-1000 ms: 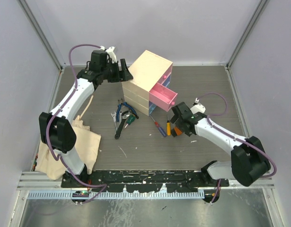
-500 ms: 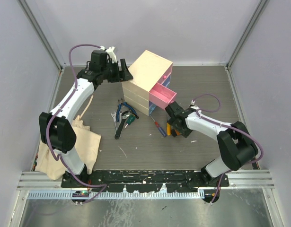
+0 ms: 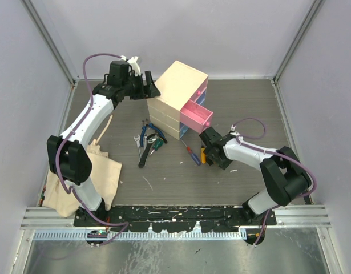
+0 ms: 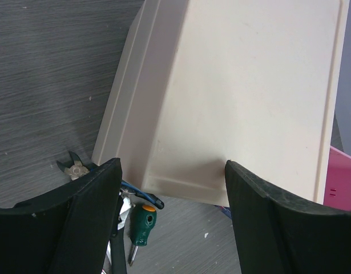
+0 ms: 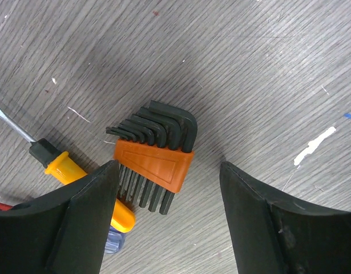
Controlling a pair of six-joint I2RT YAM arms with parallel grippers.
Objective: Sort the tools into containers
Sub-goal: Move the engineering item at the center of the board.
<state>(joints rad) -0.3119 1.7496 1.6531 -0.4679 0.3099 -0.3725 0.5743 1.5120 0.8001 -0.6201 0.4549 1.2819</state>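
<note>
Grey woodgrain tabletop [image 5: 249, 57] under black hex keys [image 5: 164, 127], orange holder [image 5: 154, 162]

The right gripper [image 3: 210, 147] has slid left, toward the middle of the top view. It now hangs over the black-orange hex key set [image 5: 155, 155], which lies between its spread jaws in the wrist view. The arm's elbow [image 3: 285, 177] has drawn in from the lower right.
</note>
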